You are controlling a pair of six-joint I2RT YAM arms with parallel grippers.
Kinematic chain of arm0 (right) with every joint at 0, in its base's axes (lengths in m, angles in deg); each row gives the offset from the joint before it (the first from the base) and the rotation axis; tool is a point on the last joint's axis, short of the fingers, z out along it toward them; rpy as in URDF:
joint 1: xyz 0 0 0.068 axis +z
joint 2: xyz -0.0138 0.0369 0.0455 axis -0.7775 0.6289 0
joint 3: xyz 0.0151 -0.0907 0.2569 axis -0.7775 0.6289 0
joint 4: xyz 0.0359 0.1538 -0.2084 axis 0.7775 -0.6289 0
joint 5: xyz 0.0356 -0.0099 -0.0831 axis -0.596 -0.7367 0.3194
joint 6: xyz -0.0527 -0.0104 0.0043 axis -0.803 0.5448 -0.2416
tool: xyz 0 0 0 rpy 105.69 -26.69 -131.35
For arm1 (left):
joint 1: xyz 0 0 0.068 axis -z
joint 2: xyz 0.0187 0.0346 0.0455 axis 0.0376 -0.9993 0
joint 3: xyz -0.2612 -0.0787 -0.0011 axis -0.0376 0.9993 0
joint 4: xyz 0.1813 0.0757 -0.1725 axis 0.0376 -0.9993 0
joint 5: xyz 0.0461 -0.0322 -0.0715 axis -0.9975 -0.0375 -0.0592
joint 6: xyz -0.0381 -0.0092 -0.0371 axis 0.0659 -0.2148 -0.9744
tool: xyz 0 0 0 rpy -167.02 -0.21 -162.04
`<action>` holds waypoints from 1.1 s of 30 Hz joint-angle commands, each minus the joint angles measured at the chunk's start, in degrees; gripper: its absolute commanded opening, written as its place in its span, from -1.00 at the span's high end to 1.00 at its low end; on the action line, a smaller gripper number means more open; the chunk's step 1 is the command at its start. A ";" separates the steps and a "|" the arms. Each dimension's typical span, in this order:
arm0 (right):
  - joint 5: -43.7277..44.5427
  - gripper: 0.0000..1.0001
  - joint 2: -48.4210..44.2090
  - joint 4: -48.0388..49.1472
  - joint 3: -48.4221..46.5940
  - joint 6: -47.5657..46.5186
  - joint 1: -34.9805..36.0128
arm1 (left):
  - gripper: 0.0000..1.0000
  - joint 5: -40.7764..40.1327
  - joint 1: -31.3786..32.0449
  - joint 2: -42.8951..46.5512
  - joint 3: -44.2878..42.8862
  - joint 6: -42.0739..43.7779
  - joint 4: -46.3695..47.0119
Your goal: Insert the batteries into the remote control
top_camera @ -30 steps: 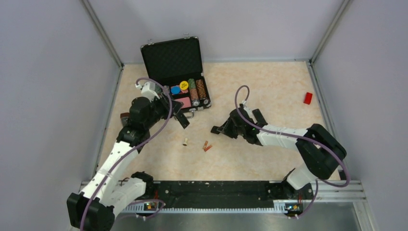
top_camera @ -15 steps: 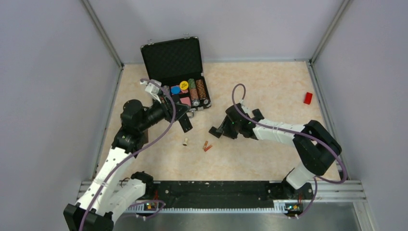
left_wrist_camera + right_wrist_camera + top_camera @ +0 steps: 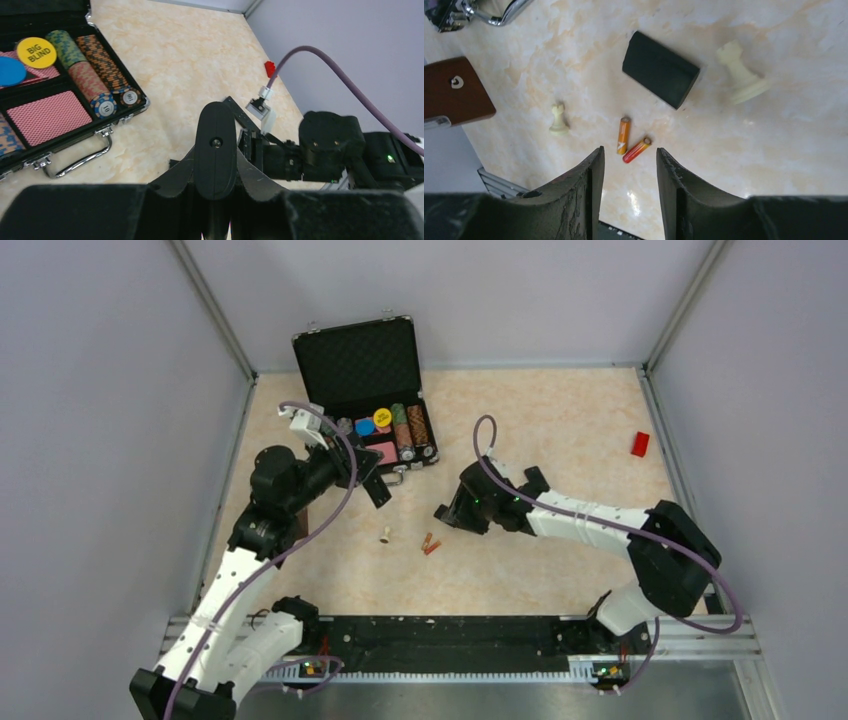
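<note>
- Jaws of the right gripper [image 3: 627,153] are seen parted with nothing between them. A second ago they were nearly together, so a release is judged to have just been made.
- The back cover [image 3: 660,69] is left flat on the table [image 3: 560,420], at one o'clock from the batteries in the wrist view and apart from the fingers.
- The batteries [image 3: 630,142] lie loose just ahead of the open jaws, nearly meeting at one end. In the top view they are at seven o'clock from that gripper.
- With the cover set down, a battery pickup is judged to be the next step; neither battery has been loaded yet.
- The left gripper [image 3: 368,480] is clamped on the remote control [image 3: 381,492], held at ten o'clock from the batteries. Its buttons cannot be made out.
- Two cream chess pieces [image 3: 741,72] stand near the cover and batteries.
- An open case [image 3: 355,360] lies at twelve o'clock from the left gripper. Rows of chips [image 3: 87,65], pink-backed cards [image 3: 47,115] and a yellow disc [image 3: 35,52] are held in it.
</note>
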State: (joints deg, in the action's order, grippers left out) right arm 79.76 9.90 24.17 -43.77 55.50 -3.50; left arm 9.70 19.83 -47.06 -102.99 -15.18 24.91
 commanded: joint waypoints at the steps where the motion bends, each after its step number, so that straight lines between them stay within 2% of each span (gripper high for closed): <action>1: 1.80 0.20 0.76 -4.43 -3.53 4.99 3.93 | 1.00 -6.46 -0.01 1.93 -2.01 -0.93 -0.44; 4: 1.21 0.23 2.98 -4.06 -4.62 5.79 5.46 | 1.00 -7.48 -0.01 2.63 -1.12 -1.59 -0.33; 10: 2.55 0.21 7.95 -4.71 -9.99 -0.56 7.50 | 1.00 -9.27 -0.01 3.62 -0.88 -1.50 -1.20; 18: 4.59 0.19 14.51 -6.78 -15.31 -2.35 7.73 | 1.00 -10.46 -0.05 4.47 -0.97 -0.79 -1.66; 33: 5.60 0.37 20.50 -10.14 -19.98 -3.57 9.25 | 1.00 -12.15 -0.01 4.53 0.41 -1.67 -1.75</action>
State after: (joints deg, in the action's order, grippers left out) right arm 83.17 29.27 15.34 -59.73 53.18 4.10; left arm -1.03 19.83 -43.47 -102.55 -16.68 21.42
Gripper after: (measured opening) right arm 0.324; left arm 0.246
